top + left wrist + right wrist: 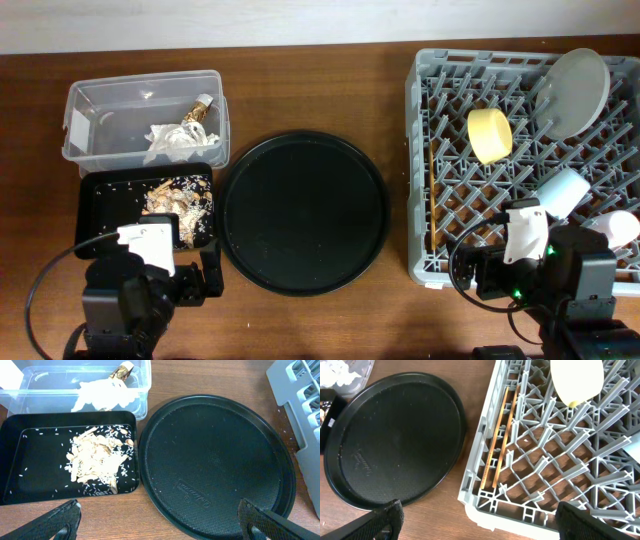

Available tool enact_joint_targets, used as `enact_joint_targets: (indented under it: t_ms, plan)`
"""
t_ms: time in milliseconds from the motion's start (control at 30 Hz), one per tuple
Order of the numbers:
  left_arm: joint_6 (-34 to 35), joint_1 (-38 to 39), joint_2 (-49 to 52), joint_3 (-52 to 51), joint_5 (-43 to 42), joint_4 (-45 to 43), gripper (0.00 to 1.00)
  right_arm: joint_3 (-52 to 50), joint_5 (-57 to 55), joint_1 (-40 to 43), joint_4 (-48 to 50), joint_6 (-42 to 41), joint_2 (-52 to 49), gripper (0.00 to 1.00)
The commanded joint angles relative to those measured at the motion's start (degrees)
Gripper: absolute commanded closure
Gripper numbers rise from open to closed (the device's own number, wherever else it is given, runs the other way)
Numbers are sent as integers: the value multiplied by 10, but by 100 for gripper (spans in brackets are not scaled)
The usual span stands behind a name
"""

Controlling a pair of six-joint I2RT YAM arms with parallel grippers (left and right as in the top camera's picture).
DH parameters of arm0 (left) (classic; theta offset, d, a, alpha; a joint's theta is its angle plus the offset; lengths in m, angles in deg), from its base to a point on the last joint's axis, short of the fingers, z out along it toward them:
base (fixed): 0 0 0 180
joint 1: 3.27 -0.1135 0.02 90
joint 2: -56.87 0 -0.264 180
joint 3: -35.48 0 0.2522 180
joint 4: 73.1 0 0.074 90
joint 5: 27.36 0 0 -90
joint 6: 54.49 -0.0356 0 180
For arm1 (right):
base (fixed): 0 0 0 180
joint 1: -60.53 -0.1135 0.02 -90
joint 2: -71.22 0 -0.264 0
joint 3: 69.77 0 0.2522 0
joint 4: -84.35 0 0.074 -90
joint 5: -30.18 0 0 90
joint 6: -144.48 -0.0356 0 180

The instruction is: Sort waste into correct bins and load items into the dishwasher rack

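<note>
The clear tub (140, 85) at the back left holds white napkins (172, 140) and a gold-brown wrapper (205, 104). The shallow black tray (105, 200) in front of it holds tan food scraps (177, 198) and rice grains. The grey rack (412, 150) on the right holds the pale plate (575, 90), the yellow bowl (488, 135), a pale blue cup (562, 190), a pale pink cup (615, 228) and the chopsticks (500, 440). My left gripper (160, 510) is open and empty, high over the front edge of the black tray. My right gripper (477, 507) is open and empty over the rack's near-left corner.
A large round black serving tray (305, 212) lies empty between the bins and the rack. Bare wood shows along the table's front edge and between the round tray and the rack. A pale wall runs behind the table.
</note>
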Motion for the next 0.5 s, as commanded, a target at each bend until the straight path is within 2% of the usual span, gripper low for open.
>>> enact_joint_targets:
  t_ms: [0,267,467]
  plan:
    - [-7,-1,-2,-9,0,-2,1,-5,5,-2,0,0,1,2]
    - [-7,-1,-2,-9,0,-2,1,-5,5,-2,0,0,1,2]
    - [-7,-1,-2,-9,0,-2,1,-14,-31,-2,-2,15,47,2]
